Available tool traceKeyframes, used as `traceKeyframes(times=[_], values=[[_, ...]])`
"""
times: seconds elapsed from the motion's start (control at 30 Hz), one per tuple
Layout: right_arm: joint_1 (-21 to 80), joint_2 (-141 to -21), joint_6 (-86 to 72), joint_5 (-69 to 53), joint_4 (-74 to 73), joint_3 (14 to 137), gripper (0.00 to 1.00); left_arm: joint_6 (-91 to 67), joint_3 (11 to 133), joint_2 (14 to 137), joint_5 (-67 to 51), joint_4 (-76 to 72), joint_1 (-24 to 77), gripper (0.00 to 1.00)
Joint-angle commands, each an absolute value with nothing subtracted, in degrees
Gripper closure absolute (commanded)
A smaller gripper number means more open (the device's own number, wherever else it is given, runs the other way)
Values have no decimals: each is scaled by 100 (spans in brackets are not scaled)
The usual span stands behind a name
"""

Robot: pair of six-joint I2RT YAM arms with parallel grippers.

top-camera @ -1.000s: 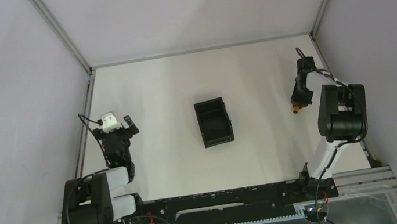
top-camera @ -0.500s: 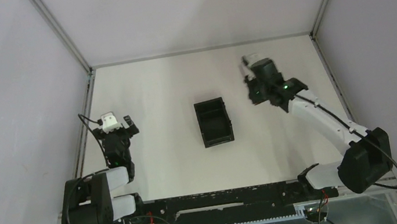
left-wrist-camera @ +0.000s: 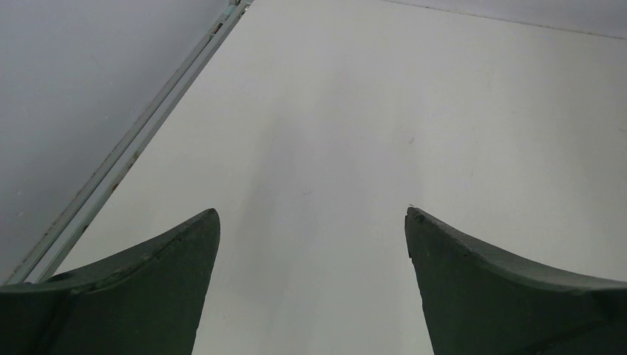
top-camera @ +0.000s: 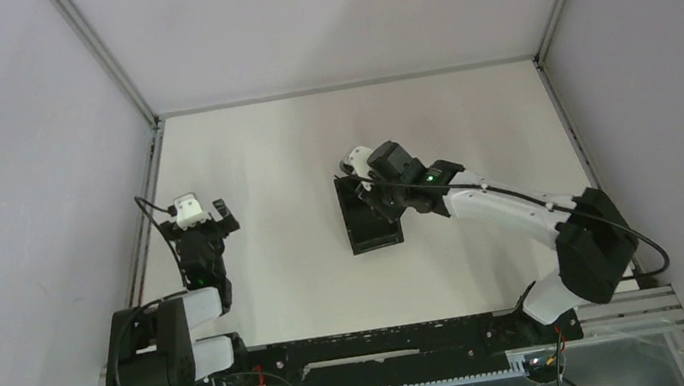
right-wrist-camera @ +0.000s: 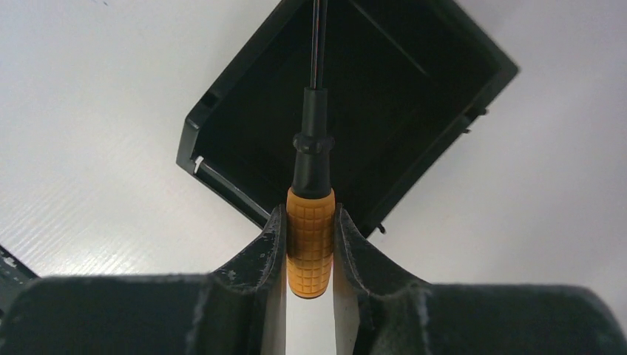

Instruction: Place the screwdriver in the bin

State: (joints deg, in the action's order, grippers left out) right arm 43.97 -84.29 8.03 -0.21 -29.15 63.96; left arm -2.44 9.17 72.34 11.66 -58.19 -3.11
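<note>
**Top external.** 1 bin [top-camera: 370, 236], black, rectangular, near the middle of the white surface [top-camera: 273, 162], long axis running from near edge to far edge. 2 arms. Right arm [top-camera: 511, 205] reaches in from the right, its wrist above the bin's far end. Left arm [top-camera: 196, 274] sits folded by the left rail, well apart from the bin. The screwdriver cannot be made out here, as the wrist hides it.

**Left wrist.** Left end effector [left-wrist-camera: 312, 214]: released, its 2 fingers spread wide with only bare surface between them. No task item in view.

**Right wrist.** Right end effector [right-wrist-camera: 309, 222]: clenched on 1 screwdriver [right-wrist-camera: 311, 159], both fingers pressed on the orange handle. The long axis runs straight out in line with the fingers, dark collar and thin shaft leading. The shaft crosses the bin's open interior and leaves the frame at the top. A corner of the bin's wall points back toward the fingers.

**Judgement.** The tool appears to hang over the bin, so a release looks like the step in hand. Height above the bin floor cannot be told.
</note>
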Motion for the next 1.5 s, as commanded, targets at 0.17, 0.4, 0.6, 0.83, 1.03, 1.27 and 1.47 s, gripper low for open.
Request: traceKeyframes(times=[0.17, 0.4, 0.6, 0.83, 1.03, 1.27, 1.47], values=[[4494, -9040, 305, 472, -2245, 6425, 66, -123, 1108, 7187, 1177, -6012, -286, 0], [4503, -9085, 322, 618, -2196, 6425, 44, -123, 1111, 7189, 1177, -6012, -284, 0], [4509, -8643, 207, 409, -2060, 6419, 35, -122, 1109, 7189, 1174, -6012, -285, 0], [3991, -8085, -1176, 1757, -2488, 6423, 0, -125, 1110, 7189, 1177, -6012, -289, 0], [2494, -7720, -1826, 1989, -3155, 6172, 0, -123, 1108, 7189, 1174, -6012, -289, 0], [563, -6835, -1752, 1283, -2695, 5155, 0, -123, 1108, 7189, 1178, -6012, -287, 0], [-498, -6052, -1792, 702, -2120, 4258, 0, -123, 1108, 7189, 1176, -6012, -283, 0]])
